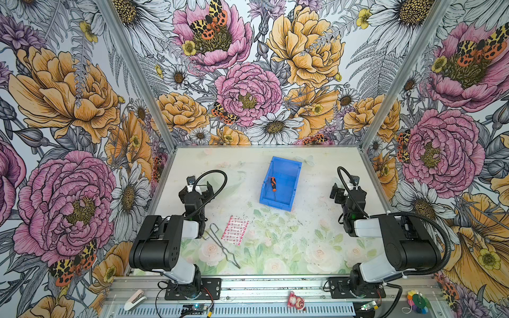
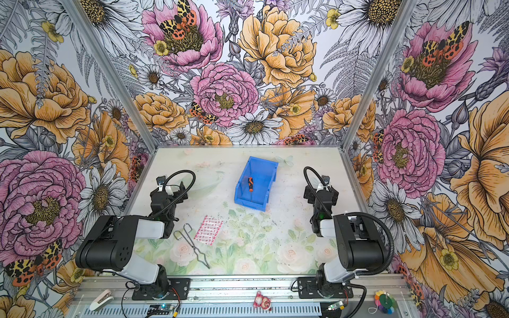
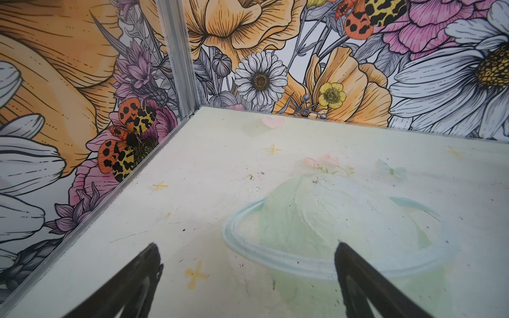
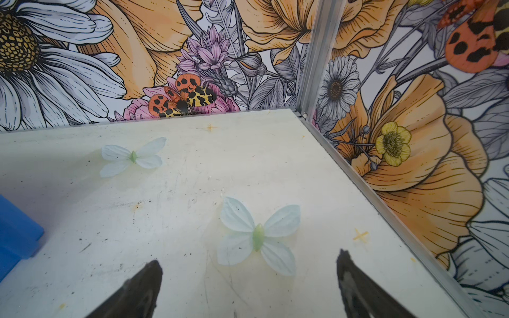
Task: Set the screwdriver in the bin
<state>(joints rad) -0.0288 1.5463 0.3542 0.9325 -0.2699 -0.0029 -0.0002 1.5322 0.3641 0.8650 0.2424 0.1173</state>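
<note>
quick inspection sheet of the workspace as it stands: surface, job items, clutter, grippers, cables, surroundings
surface: flower-printed table, scuffed and speckled with dark crumbs.
job's things: screwdriver lies inside the blue bin, handle toward the far end, shaft toward the near end.
clutter: wire tongs and a pink patterned packet lie near the left arm, apart from the bin.
grippers: left gripper and right gripper both have jaws open and empty, over bare table.
cables: a black ribbed hose arches over the left wrist, another over the right.
surroundings: floral walls; stapler, pink toy and colour wheel on the front rail.
</note>
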